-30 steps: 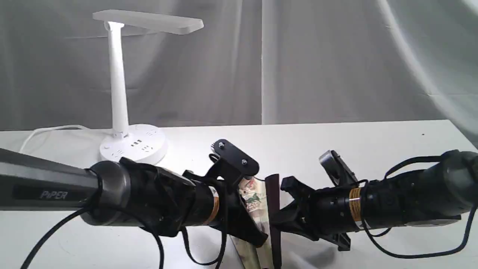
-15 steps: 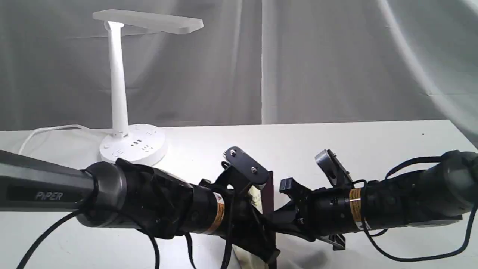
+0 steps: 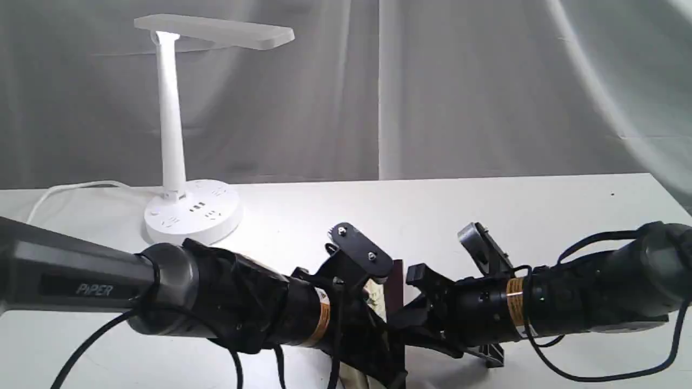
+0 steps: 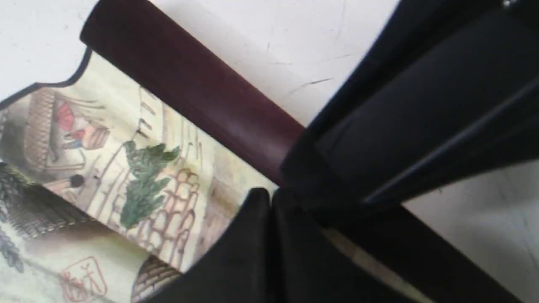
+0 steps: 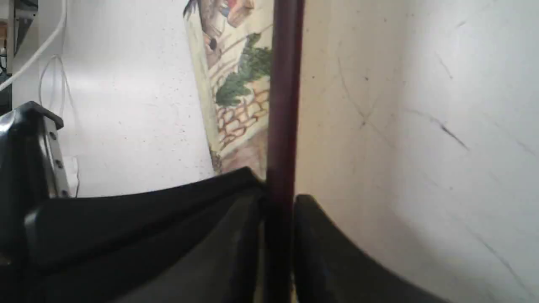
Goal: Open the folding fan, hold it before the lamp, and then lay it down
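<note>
**A:** White plastic at far left: one lamp (image 3: 173,119) with one cord (image 3: 65,189). Has it moved?

**B:** No, it stands on the same spot of the table (image 3: 540,216). The left arm has sunk lower, though.

**A:** And the left gripper (image 4: 271,200)?

**B:** It is clenched tight over the painted leaf. Whether a fold is pinched, I cannot tell.

**A:** Where is the fan?

**B:** There is one folding fan (image 4: 139,168), low at the front between the two grippers and well apart from the lamp. Less painted paper shows in the exterior view than a second ago.

**A:** And the right gripper (image 5: 278,210)?

**B:** Its jaws closely flank one maroon guard (image 5: 283,105). Squeezing or just let go, I cannot tell.
</note>
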